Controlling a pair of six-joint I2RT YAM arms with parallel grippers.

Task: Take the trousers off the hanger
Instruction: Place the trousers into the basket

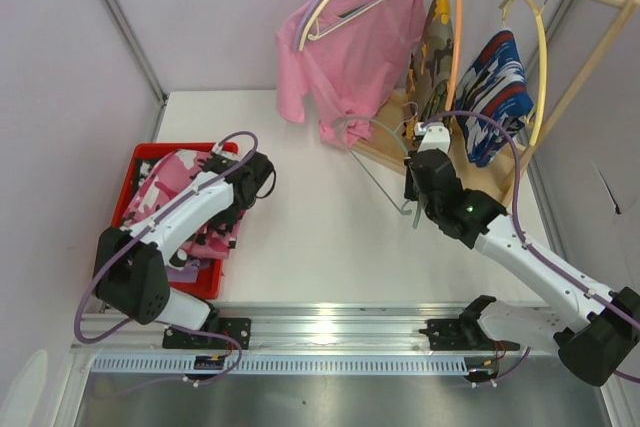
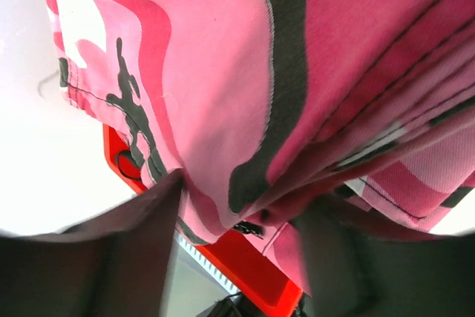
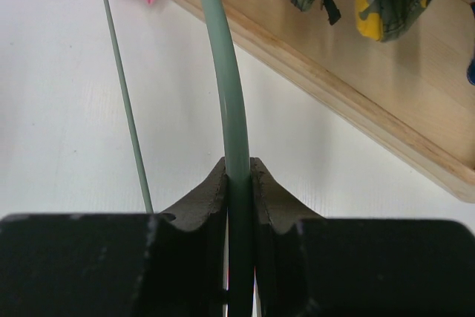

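Right jaws clamped on the grey-green hanger [image 3: 223,72]. Left jaws sit apart with the pink camo trousers [image 2: 223,72] bunched between them over the red bin [image 2: 249,269], near left. Can't tell if they're actually gripping.

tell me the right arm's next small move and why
Probably lower and release the thin grey-green plastic hanger onto the white table: the right gripper is shut on it, it hangs bare, and the pink-and-black camouflage trousers already lie in the red plastic bin.

The trousers [image 2: 223,72] are seen as matt woven cloth with stitched seams. The bin [image 2: 252,272] is made of glossy red plastic. The hanger [image 3: 221,72] is finished smooth, the rack base [image 3: 356,87] left as bare wood, the table [image 1: 320,227] matt white.
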